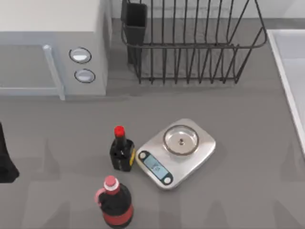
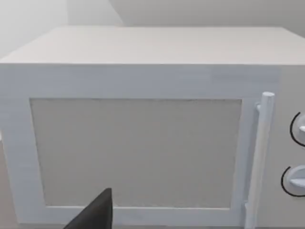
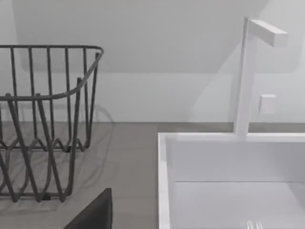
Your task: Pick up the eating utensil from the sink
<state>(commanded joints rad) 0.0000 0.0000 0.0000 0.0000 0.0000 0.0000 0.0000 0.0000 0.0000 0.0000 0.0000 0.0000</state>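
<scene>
I am seeing my left arm [image 1: 5,160] sitting parked at the table's left edge, facing the white box-shaped microwave [image 2: 143,138]. My right wrist camera is looking into the pale grey-white rectangular sink [image 3: 163,181], where slim silver utensil tines [image 3: 254,225] are peeking up, beside the black wire dish rack [image 3: 45,124]. I cannot tell either gripper's finger state.

The sink [image 1: 286,67] lies at the right edge of my worktop, a pale grey-white rectangular basin with a raised light rim, running out of the top view. From my right wrist its near corner and white inner walls [image 3: 164,181] show, a square white tap rising from the back rim. Thin silver tips of the eating utensil [image 3: 254,224] peek up from the basin floor.
</scene>
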